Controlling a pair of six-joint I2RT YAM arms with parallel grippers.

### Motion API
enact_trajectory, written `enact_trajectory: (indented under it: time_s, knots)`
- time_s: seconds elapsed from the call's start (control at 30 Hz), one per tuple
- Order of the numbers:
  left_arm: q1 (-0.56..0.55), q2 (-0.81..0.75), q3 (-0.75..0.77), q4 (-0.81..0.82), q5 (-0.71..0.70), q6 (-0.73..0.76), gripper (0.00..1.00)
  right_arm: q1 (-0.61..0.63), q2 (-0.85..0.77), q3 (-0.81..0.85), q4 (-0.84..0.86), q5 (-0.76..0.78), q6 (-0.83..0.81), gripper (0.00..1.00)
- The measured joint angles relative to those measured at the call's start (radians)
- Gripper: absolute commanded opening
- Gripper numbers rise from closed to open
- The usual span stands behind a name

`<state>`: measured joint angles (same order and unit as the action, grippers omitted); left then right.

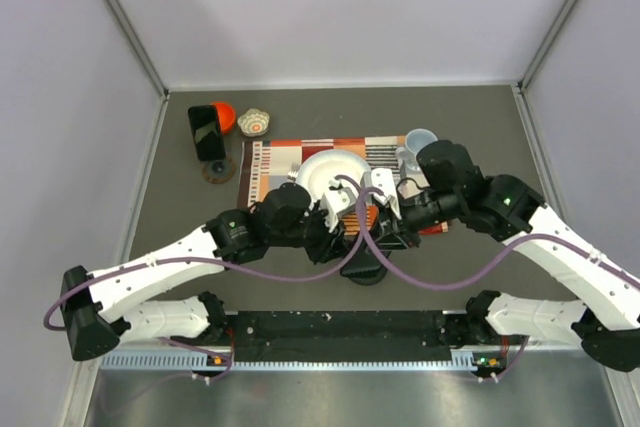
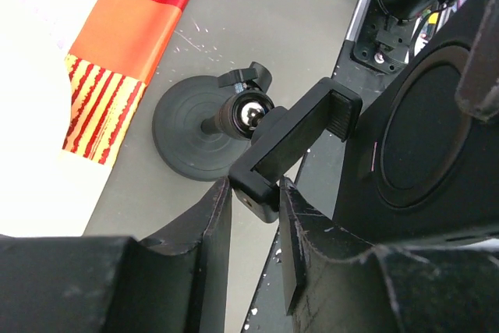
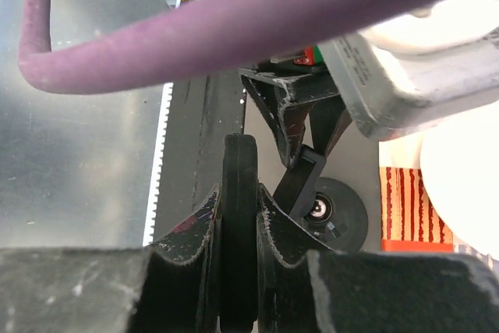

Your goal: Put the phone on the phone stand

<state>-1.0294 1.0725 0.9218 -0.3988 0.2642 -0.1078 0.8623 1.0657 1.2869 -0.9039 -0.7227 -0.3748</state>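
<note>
Near centre of the worktop (image 1: 480,127): left hand (image 2: 256,202) clenched on the clamp head of the black clamp stand (image 2: 191,134). Right hand (image 3: 240,199) just beside it, grasping the phone (image 3: 238,161) edge-on, held off the worktop. Phone stand (image 1: 210,147) is this clamp stand, close to both hands.

Leaning left arm (image 1: 170,272) and right arm (image 1: 560,247) inward, pinching with left gripper (image 2: 256,193), squeezing tight with right gripper (image 3: 240,196).

White plate (image 1: 325,169), striped placemat (image 1: 272,162), clamp stand (image 2: 187,126)
</note>
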Motion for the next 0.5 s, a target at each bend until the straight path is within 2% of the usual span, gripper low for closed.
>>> enact_trajectory:
  time_s: [0.03, 0.1, 0.23, 0.37, 0.47, 0.5]
  knots:
    - [0.000, 0.009, 0.011, -0.008, 0.000, 0.007, 0.19, 0.000, -0.002, -0.003, 0.003, 0.002, -0.001, 0.00]
    - [0.000, 0.030, 0.035, -0.029, -0.002, 0.011, 0.28, 0.000, -0.020, -0.016, 0.007, 0.018, 0.001, 0.00]
    - [0.001, 0.054, 0.070, -0.062, -0.031, 0.000, 0.53, 0.000, -0.109, -0.051, 0.018, 0.064, 0.029, 0.00]
    - [0.001, 0.034, 0.073, -0.106, -0.050, -0.045, 0.58, 0.000, -0.255, -0.079, 0.021, 0.104, 0.091, 0.00]
    - [0.001, -0.018, 0.073, -0.129, -0.067, -0.085, 0.57, 0.000, -0.353, -0.083, 0.020, 0.136, 0.138, 0.00]
    - [0.001, -0.041, 0.073, -0.135, -0.076, -0.102, 0.54, 0.000, -0.382, -0.083, 0.021, 0.147, 0.153, 0.00]
